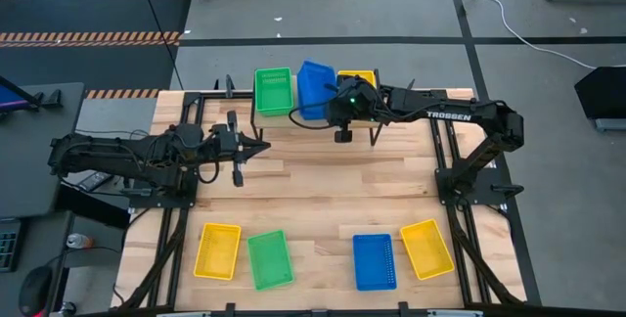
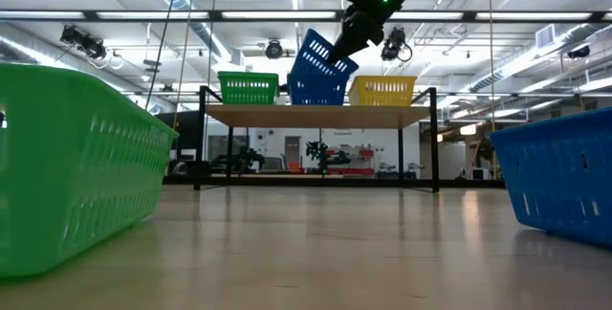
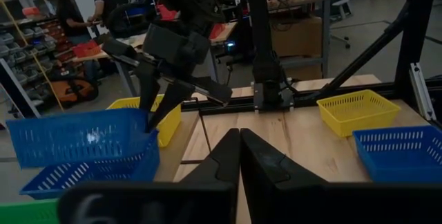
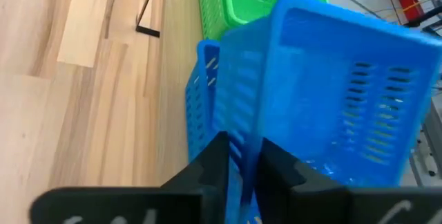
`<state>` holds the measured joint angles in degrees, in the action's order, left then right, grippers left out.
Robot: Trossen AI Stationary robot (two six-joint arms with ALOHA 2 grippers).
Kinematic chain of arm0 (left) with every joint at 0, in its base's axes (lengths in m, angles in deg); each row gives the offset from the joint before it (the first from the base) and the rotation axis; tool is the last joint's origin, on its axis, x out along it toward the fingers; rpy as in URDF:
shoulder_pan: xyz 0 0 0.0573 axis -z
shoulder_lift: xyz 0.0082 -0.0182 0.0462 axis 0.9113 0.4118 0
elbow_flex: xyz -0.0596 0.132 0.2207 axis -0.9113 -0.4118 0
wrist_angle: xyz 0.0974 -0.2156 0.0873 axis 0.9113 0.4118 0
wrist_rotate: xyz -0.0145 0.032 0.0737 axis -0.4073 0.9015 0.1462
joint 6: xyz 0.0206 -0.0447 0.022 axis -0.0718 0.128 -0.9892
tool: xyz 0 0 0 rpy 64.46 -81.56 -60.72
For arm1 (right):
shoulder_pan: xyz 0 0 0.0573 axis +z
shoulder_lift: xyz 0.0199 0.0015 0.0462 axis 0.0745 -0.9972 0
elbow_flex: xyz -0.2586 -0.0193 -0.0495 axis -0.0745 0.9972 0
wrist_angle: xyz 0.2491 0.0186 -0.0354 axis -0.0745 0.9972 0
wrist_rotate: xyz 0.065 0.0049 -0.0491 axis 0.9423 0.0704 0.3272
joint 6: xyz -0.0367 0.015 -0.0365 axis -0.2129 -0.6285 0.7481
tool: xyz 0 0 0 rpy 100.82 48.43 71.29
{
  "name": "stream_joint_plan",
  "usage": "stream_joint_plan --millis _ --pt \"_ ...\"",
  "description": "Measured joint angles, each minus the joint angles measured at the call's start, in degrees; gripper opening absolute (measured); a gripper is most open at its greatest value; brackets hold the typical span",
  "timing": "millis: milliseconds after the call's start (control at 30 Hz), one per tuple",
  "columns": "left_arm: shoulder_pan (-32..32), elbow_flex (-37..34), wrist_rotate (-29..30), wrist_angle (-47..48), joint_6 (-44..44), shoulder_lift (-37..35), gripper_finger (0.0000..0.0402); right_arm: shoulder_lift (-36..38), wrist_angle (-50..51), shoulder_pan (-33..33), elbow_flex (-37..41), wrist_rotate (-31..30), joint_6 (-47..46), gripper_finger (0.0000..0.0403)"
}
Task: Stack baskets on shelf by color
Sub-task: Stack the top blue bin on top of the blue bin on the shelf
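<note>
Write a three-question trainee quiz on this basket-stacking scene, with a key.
1. True or false: the tilted blue basket lies flat in the blue basket below it.
2. How many baskets lie on the table's near part, off the shelf?
3. Which tool is at the tilted blue basket: A left tool, B right tool?

Key: 1 false, one side is raised, with the right tool's fingers on either side of its wall. 2 four: two yellow, one green, one blue. 3 B; the left tool waits shut above the table.
</note>
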<state>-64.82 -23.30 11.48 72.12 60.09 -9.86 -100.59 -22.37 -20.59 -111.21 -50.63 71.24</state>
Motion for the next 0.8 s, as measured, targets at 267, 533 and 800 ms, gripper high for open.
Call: stream_joint_plan --millis 267,533,800 --pt "0.00 0.00 0.02 0.00 0.86 0.00 0.0014 0.04 -0.22 0.00 0.00 0.00 -0.28 0.0099" --pt "0.01 0.00 0.02 0.04 1.11 0.00 0.0019 0.07 -1.33 0.10 0.00 0.02 -0.48 0.0107" --pt "0.00 0.00 0.02 0.26 1.12 0.00 0.0017 0.07 -0.27 1.84 0.00 0.25 -0.70 0.0107"
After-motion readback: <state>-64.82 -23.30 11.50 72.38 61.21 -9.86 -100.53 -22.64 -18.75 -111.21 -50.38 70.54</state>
